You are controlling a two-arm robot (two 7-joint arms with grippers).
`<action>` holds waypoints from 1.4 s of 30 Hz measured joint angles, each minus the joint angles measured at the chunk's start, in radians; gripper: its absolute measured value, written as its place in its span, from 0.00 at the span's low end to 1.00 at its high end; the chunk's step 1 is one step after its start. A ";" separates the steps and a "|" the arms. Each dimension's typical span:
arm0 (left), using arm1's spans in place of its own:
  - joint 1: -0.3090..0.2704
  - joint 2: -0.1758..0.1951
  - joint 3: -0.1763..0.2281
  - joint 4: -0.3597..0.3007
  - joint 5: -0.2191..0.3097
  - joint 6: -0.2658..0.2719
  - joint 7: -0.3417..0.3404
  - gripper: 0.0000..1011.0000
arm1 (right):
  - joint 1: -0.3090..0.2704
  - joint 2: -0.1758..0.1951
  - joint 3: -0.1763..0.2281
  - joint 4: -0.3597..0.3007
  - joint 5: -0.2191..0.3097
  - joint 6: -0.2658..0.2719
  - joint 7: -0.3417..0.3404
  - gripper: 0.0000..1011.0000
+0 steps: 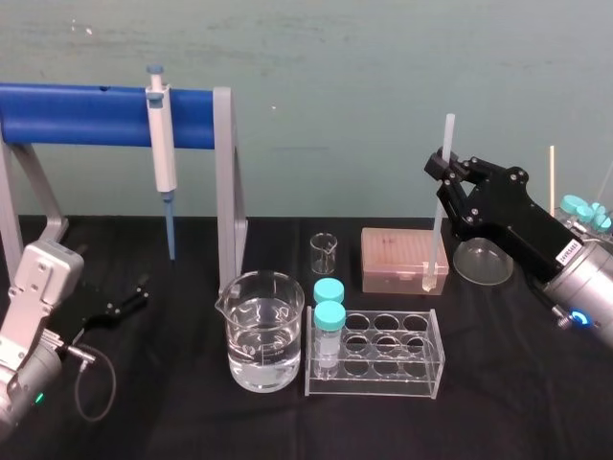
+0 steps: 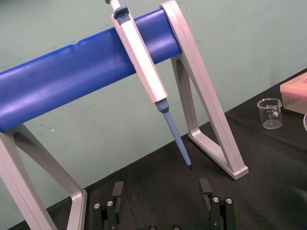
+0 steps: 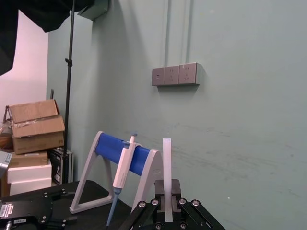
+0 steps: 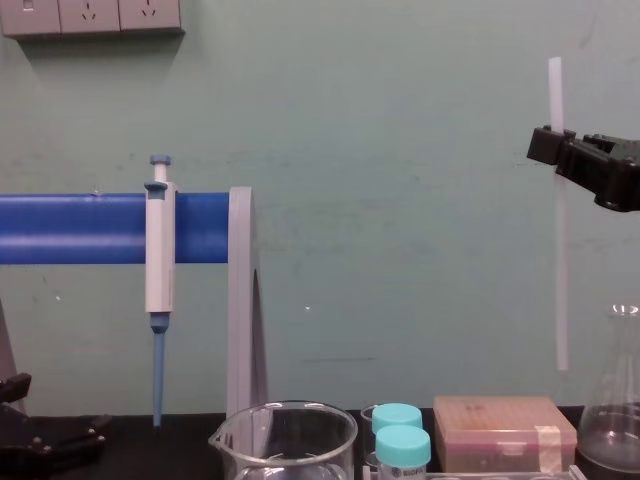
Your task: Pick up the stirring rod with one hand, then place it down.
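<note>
Above black tabletop (image 1: pixel 172 402), right gripper (image 1: pixel 442 168), label (image 1: pixel 568 253) unreadable, clamps the upright stirring rod (image 1: pixel 438 225); left gripper (image 2: pixel 161 190) gapes wide, empty.

Right side of the head frame, there's my right gripper (image 1: pixel 442 169): black, blocky, angular links dotted with small silver screw heads, and a white label strip along the body. Behind it my wrist goes silver-grey and round, with a blue ring light glowing. Over at the lower left: a pale grey boxy wrist housing, a green light dot, a grey cable looping out from a metal plug. My left gripper (image 1: pixel 137 295) is black too, and its fingers (image 2: pixel 117 191) carry paired silver screws at the bottom edge.
</note>
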 joint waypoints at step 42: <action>0.000 0.000 0.000 0.000 0.000 0.000 0.000 0.99 | -0.003 0.004 -0.003 0.002 0.006 -0.006 -0.001 0.07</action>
